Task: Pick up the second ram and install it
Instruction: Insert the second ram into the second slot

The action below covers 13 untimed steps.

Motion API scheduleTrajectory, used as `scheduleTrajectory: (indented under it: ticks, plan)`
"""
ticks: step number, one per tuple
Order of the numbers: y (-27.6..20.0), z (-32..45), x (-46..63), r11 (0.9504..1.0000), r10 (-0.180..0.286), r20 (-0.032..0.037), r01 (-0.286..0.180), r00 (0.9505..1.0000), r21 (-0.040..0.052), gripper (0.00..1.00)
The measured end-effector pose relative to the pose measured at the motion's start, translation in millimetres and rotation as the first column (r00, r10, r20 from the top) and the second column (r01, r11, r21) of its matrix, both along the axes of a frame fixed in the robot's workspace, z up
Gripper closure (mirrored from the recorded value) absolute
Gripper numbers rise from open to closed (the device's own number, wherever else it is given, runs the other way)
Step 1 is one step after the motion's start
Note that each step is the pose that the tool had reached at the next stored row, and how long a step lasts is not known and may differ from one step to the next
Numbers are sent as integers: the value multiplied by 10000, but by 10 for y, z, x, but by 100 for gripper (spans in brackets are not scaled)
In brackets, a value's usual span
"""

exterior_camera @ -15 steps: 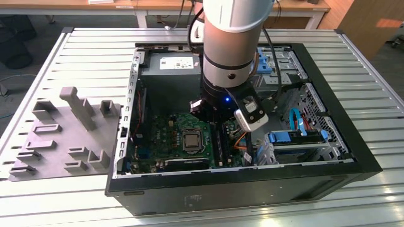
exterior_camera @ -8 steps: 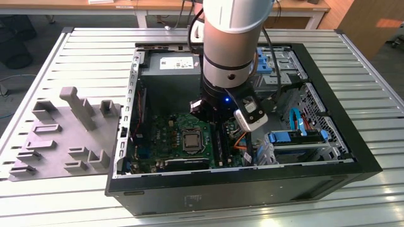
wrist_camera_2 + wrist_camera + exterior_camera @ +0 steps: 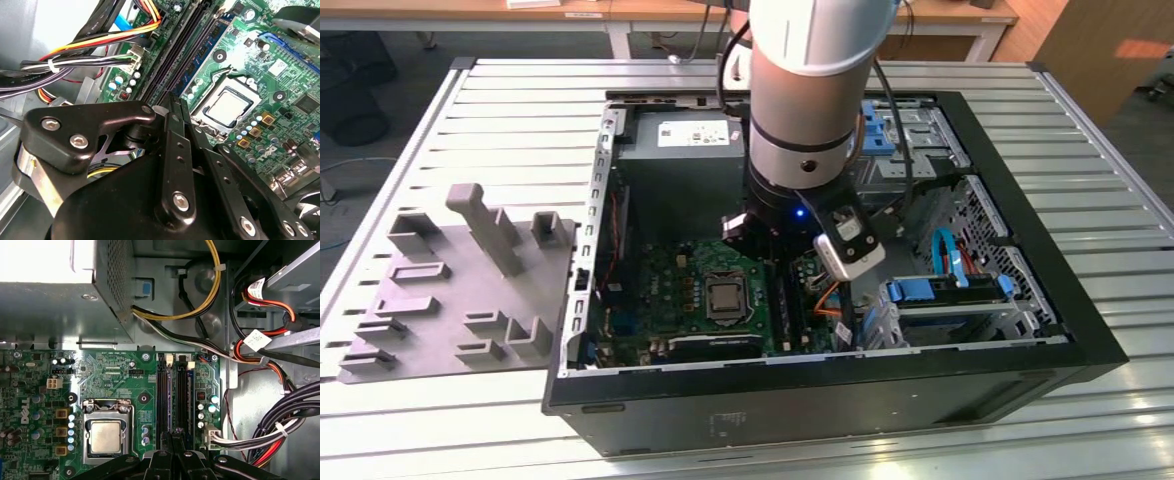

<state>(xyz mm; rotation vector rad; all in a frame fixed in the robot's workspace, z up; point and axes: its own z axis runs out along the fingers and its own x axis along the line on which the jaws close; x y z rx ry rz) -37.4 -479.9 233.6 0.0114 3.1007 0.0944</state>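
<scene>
We find the gripper [image 3: 175,434] set at the bank of memory slots [image 3: 163,400], its black, bolted metal fingers [image 3: 176,150] drawn narrow. The second ram [image 3: 176,397] stands edge-up in a slot of that bank, a thin, flat, dark strip; the fingertips close on its upper edge near mid-length; we cannot tell whether it is pressed fully home. Just beside it, on the side towards the processor [image 3: 106,436], a neighbouring stick [image 3: 189,400] shows a bluish face; cream latches [image 3: 169,359] cap the slot ends.

The motherboard [image 3: 115,372] is a glossy green board with fine white print, too small for us to read; the processor bears a dull square metal lid in a steel frame. The power supply [image 3: 100,300] is a grey sheet-metal box with a perforated wall; in the exterior view a white sticker [image 3: 698,133] lies on it, its text not legible. Bundled cables [image 3: 285,420], black, white, yellow and red, run close beside the slots; white paper tags [image 3: 257,339] hang on them.

In the exterior view the arm [image 3: 807,90], a smooth silver-grey cylinder, reaches into the open black case [image 3: 854,410] and hides part of the board. The grey plastic tray [image 3: 454,300], moulded with upright blocks, lies on the slatted metal table [image 3: 520,110], just beside the case on the exterior view's left.
</scene>
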Motion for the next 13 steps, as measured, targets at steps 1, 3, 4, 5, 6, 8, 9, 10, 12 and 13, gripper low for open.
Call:
scheduleTrajectory:
  ticks: [1,3,4,5,6,8,9,10,12,13]
  plan:
    - [0,-4,0,10000,0,0,0,10000,2,89]
    - [1,-20,0,10000,0,1,0,10000,3,89]
    - [1,-26,0,10000,1,0,-1,10000,2,89]
    - [1,-27,0,10000,1,0,-1,10000,1,89]
    - [1,-28,0,10000,0,0,0,10000,1,89]
    - [2,-38,0,10000,0,1,0,10000,5,89]
    - [2,-45,0,10000,0,1,0,10000,5,89]
    - [1,-47,0,10000,0,0,0,10000,2,89]
    - [1,-46,0,10000,0,-1,0,10000,0,89]
    - [1,-47,0,10000,0,0,0,10000,1,89]
